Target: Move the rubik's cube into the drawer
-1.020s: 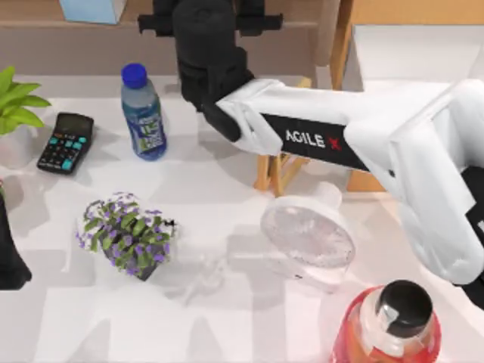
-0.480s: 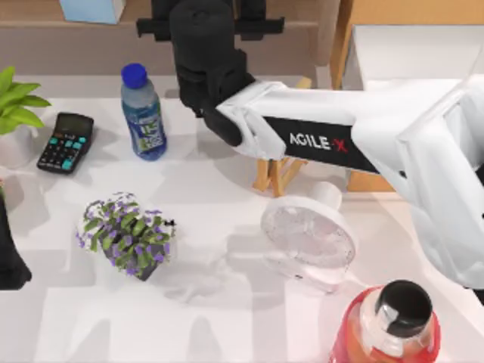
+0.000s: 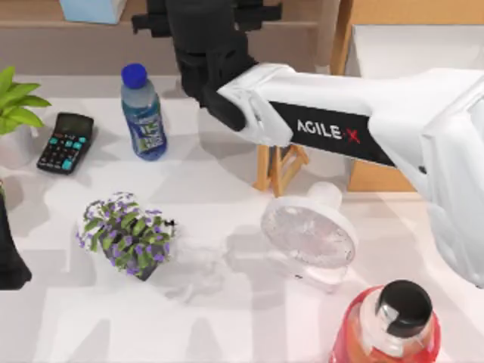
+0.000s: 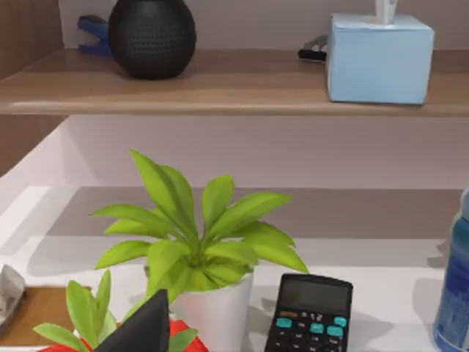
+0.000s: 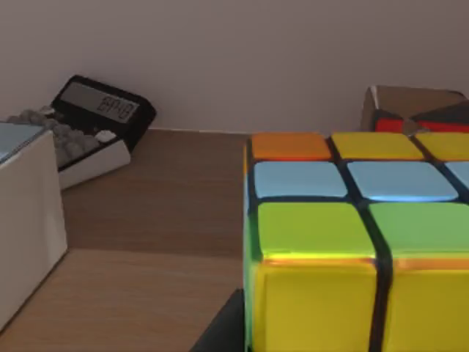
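**A:** Where is the rubik's cube [image 5: 352,242]?

**B:** Up at the long brown shelf [image 3: 76,34] at the back of the desk. The right wrist view has it very close, yellow and green faces toward the camera, with the shelf's board running beneath and behind it. I can't tell whether it rests on the board or is just off it.

**A:** And which arm is on it?

**B:** The right one. It stretches across the desk from the top view's right, and the right gripper [image 3: 203,17] is over the shelf, right by the cube. The left arm [image 3: 7,257] is parked at the desk's left edge.

**A:** Are the jaws clenched on the cube?

**B:** I can't tell for the right arm; the left one's aren't.

**A:** So which step is this?

**B:** I'd call it the pick-up at the shelf, with the carry not yet begun. The drawer [image 3: 412,49] is at the back right, its white interior open upward and nothing in it that I can see.

**A:** What does the next move need?

**B:** A firm hold first. Then a lift clear of the shelf and a swing to the right, high enough to pass the drawer's wooden wall, before lowering the cube inside.
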Controlling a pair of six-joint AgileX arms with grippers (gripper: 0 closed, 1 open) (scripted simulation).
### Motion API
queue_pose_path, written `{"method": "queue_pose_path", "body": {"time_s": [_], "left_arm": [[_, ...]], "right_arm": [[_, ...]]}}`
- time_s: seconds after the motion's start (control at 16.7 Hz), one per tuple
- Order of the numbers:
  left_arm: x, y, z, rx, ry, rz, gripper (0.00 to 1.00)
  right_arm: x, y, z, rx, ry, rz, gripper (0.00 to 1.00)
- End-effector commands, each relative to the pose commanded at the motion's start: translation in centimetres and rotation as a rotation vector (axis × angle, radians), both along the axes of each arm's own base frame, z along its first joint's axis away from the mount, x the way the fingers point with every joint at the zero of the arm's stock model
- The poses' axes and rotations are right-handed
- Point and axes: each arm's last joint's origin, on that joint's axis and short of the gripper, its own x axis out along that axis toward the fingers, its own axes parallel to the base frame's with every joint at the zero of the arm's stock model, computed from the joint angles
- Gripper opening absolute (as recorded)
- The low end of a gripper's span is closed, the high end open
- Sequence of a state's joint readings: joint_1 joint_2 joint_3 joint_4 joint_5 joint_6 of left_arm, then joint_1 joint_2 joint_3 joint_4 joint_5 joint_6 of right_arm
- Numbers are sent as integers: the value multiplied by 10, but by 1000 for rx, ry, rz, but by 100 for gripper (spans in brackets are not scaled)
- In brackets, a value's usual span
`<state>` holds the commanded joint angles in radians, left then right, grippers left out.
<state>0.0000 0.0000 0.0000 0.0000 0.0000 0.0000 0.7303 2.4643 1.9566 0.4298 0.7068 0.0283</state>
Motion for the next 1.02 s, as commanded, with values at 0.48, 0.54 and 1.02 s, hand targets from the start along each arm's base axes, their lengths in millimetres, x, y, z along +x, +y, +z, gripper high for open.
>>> {"method": "queue_pose_path", "body": {"time_s": [0.48,0.54,1.02], "left_arm": [[0,0,0,0,0,0,100],[0,0,0,0,0,0,100],[0,0,0,0,0,0,100]], "right_arm": [[-19,-29,61,-149,318,203,0],[-21,-37,69,-167,374,223,0],[-26,-138,107,-212,869,224,0]]}}
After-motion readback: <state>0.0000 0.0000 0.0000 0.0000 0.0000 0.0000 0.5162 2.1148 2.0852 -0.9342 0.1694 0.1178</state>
